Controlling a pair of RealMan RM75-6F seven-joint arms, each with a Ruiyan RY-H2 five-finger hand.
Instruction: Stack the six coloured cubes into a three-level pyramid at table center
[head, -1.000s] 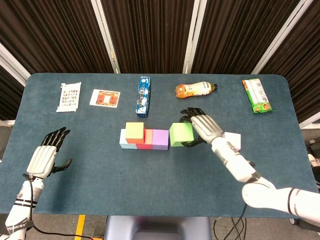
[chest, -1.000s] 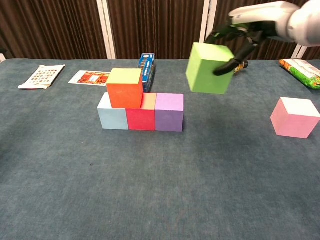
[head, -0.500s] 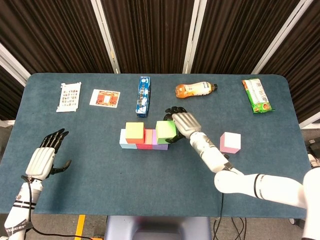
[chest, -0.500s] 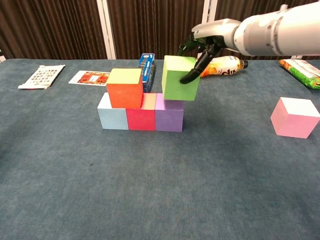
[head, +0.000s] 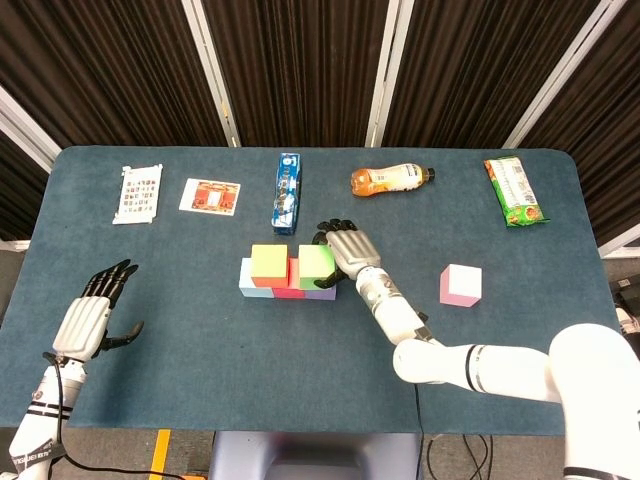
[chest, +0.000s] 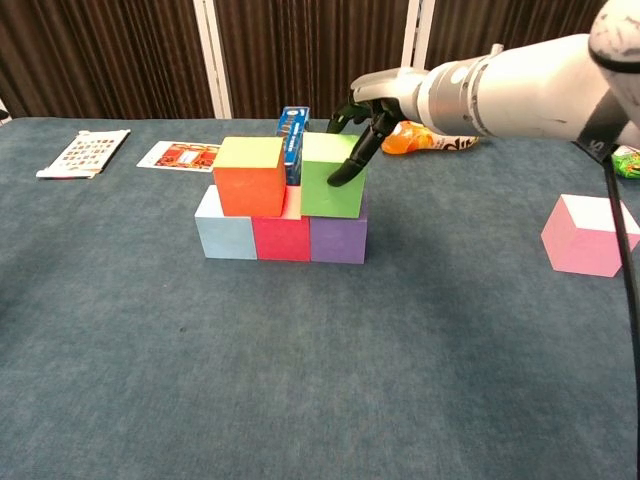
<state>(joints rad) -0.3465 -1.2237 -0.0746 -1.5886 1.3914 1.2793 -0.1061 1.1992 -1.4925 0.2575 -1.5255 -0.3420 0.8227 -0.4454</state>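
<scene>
Green cube (chest: 332, 176) sits on the second level of the stack, resting on the purple cube (chest: 338, 239) and partly over the red cube (chest: 281, 237); a narrow gap separates it from the orange cube w/ yellow top (chest: 249, 176), which rests over the light-blue cube (chest: 224, 234) and the red one. Bottom row, left to right in chest view: light-blue, red, purple, touching side by side near counter (chest: 300, 380) centre. Pink cube (chest: 587, 233) stands alone, well apart to the right.

Right robot hand (chest: 362, 118) holds the green cube from above and its far-right side: fingers curl down over the top edge, dark thumb (chest: 342, 174) pressed on the front face. Right arm (chest: 510, 90) reaches in from the right, roughly level, forearm white and grey; in head view it extends diagonally up-left to the stack.

Left robot hand (head: 92, 312) hovers near the counter's front-left edge, holding nothing, fingers spread and pointing away from the robot, thumb out to the side.

Along the far edge, head view, left to right: white card w/ small printed grid (head: 138, 193), red-and-white packet (head: 210, 195), blue box (head: 287, 192), orange drink bottle lying on its side (head: 390, 179), green snack wrapper (head: 515, 190). Print on all too small to read.
</scene>
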